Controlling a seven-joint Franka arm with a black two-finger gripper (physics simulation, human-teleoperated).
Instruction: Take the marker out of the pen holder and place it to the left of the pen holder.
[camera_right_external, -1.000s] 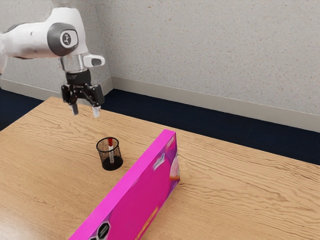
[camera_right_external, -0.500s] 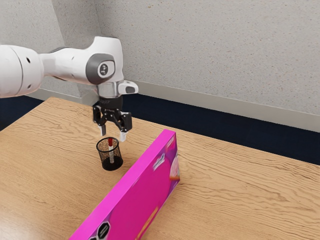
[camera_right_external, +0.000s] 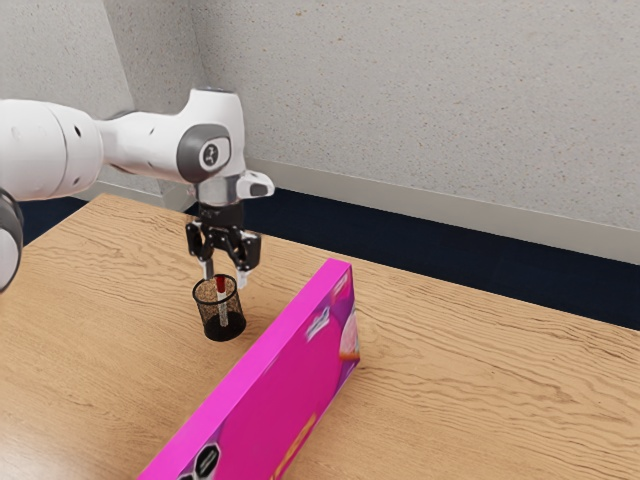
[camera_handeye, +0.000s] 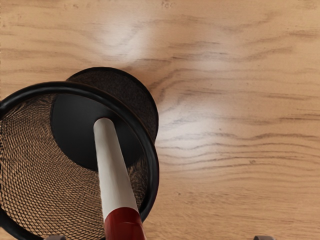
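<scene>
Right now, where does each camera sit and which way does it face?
Exterior view: beside the arm, angled down across the table; shows the arm, the open end effector and a pink box.
Wrist view: on the end effector, looking down into the pen holder; slivers of both fingertips show.
Shared: pen holder, marker standing in it, table.
</scene>
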